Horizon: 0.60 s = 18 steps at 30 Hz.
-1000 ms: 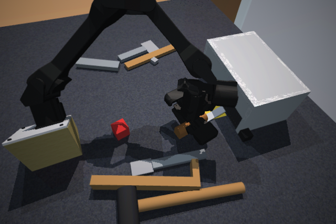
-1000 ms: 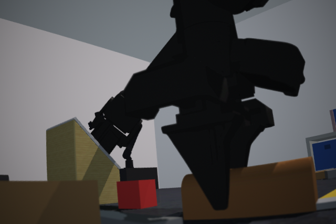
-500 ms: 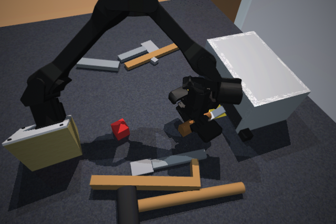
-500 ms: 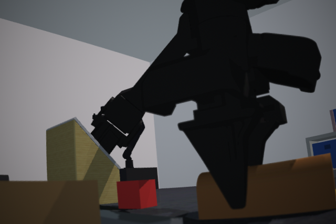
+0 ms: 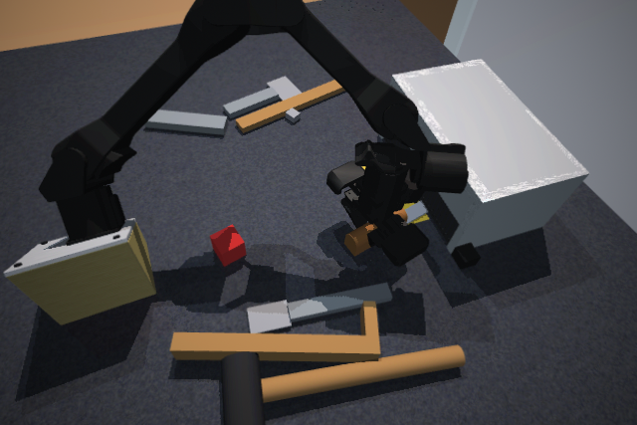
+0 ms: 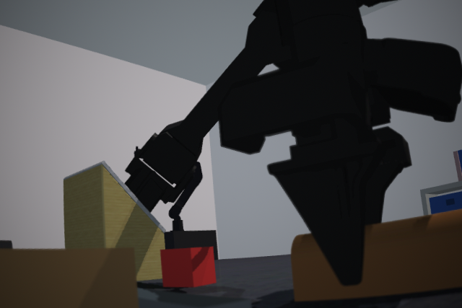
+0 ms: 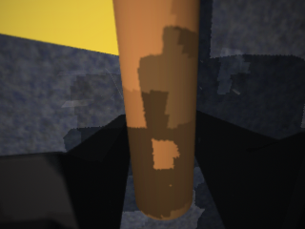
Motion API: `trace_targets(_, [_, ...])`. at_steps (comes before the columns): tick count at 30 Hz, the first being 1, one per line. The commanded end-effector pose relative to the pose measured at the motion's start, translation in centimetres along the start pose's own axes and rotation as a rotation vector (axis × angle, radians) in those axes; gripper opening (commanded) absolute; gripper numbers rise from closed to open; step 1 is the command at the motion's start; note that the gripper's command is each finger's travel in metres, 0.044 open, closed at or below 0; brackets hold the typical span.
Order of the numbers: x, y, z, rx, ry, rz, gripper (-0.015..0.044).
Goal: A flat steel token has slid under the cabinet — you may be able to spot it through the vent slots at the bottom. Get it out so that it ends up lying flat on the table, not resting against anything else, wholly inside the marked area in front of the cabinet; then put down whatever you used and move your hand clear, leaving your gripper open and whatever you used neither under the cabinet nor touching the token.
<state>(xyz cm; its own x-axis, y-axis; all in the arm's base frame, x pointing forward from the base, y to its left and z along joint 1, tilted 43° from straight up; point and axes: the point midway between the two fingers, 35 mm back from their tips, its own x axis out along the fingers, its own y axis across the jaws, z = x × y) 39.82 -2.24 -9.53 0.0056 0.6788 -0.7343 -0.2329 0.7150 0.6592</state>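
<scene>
Hand [image 5: 374, 235] [image 6: 352, 282] [image 7: 157, 120] points down before cabinet [image 5: 520, 214], clamped on round orange handle [image 5: 357, 241] [image 6: 403, 256] [image 7: 162, 110].

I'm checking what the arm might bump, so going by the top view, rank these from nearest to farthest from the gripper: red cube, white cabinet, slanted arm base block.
1. White cabinet, just beyond the gripper, on the image's right.
2. Red cube, left of the gripper.
3. Slanted arm base block, far left.
</scene>
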Motion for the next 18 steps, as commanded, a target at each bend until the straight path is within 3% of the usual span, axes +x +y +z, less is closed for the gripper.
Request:
trace_targets(1, [0.0,-0.1,0.5,0.001,0.000,-0.002,0.0000])
trace_targets(18, [0.1,0.6,1.6,0.001,-0.001,-0.002,0.0000])
